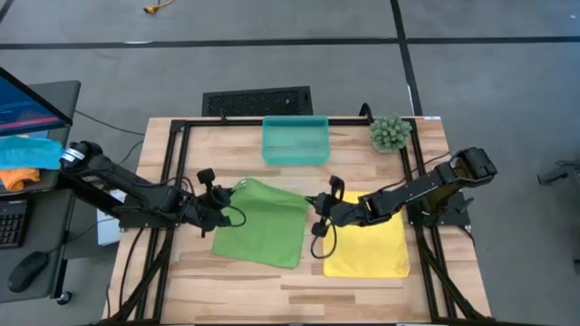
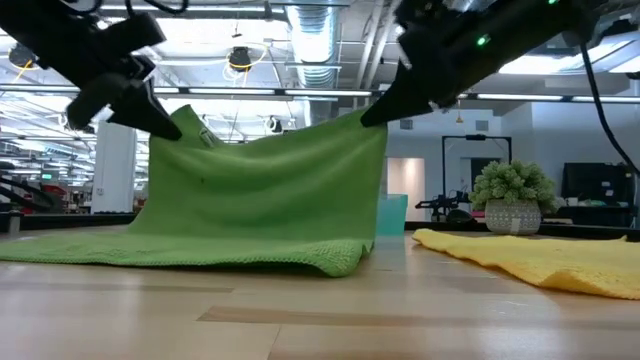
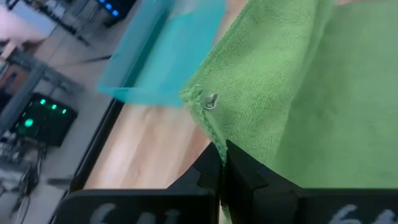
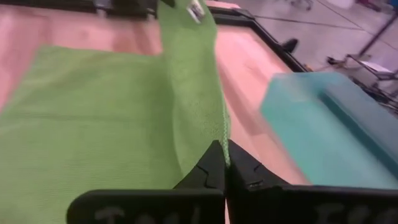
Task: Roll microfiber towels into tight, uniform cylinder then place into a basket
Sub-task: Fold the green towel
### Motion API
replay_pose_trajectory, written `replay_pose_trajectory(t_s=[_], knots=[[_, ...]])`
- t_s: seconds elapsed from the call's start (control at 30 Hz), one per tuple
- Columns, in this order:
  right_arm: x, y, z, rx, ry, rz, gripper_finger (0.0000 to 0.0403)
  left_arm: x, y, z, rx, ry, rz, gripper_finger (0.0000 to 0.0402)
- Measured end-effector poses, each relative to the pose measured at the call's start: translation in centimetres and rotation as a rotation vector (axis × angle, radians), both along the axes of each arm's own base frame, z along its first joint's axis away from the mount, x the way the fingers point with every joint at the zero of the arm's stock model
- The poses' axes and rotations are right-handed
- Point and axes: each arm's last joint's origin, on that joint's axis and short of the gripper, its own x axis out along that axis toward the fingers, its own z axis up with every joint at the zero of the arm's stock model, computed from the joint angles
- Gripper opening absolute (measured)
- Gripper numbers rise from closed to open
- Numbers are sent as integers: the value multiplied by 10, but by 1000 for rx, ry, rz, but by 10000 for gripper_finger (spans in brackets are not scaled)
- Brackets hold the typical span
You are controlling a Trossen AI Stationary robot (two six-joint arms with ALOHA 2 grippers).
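Nearest the front edge of the wooden table [image 1: 236, 281], the yellow towel [image 1: 367, 249] is lying flat on the right side, with nothing gripping it. Beside it, the green towel [image 1: 263, 222] is resting its near edge on the boards while its far edge is being held up off the surface — in the low view it is hanging like a small tent between two raised corners.

The left gripper [image 1: 220, 210] is pinching the towel's far left corner, its fingers [image 3: 214, 171] closed tight on the green hem just below a small tag. The right gripper [image 1: 319, 215] is reaching across from the right side, over the yellow towel's far edge, and is clamping the far right corner — its jaws are shut on a fold of green cloth in its wrist view.

Farther back, the teal basket [image 1: 295, 156] is sitting at the far middle of the table, well apart from both towels. A small potted plant [image 1: 390, 133] is standing to its right near the far corner. Beyond the table edge a black grille panel [image 1: 257, 100] is lying on the floor, and off to the left a side desk is holding a blue cloth [image 1: 27, 150] and an orange cloth [image 1: 18, 177].
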Motion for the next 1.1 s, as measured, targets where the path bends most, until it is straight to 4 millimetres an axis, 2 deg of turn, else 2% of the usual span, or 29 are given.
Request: replay_pose_trajectory(t_s=[0.17, 0.37, 0.67, 0.97, 1.1], knots=[[1, 17, -9, -36, 3, 68, 4, -5, -10, -1, 11, 21, -63, 0], [16, 27, -31, -68, 12, 99, 11, -12, -17, -4, -8, 58, -99, 0], [42, 54, -22, -96, 20, 184, 9, -22, -33, -7, -130, 86, -192, 0], [42, 74, -31, -116, 70, 240, 5, -25, -38, -10, -291, 127, -215, 0], [41, 76, -38, -112, 95, 245, 13, -25, -38, -11, -318, 125, -203, 0]])
